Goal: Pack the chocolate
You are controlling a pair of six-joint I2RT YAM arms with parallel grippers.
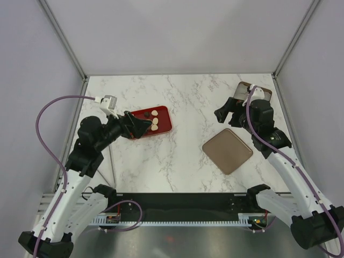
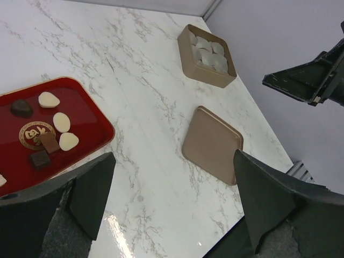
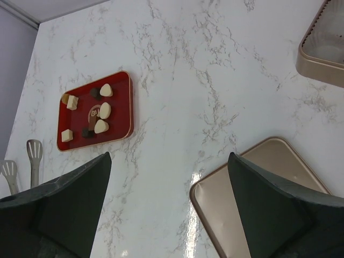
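Your left gripper (image 1: 143, 128), wide open & empty, hangs high over the red tray. The chocolate (image 1: 155, 121) lies well below it, approx 1 o'clock. Right gripper (image 1: 223, 110), open & empty too, is well apart.

readable text: none could be made out in any view.
only mark: a round gold emblem (image 2: 33, 133) was printed on the floor of the red tray (image 2: 80, 102).
emblem form: a gold ring enclosed gold strokes that looked like characters or a logo.
left wrist view: the strokes were too small and blurred to read.
right wrist view: the emblem was only a small gold spot among the pieces.
top view: the emblem could not be told apart.
cover: a dark brown chocolate (image 2: 49, 142) lay over the emblem's right edge and hid part of it.
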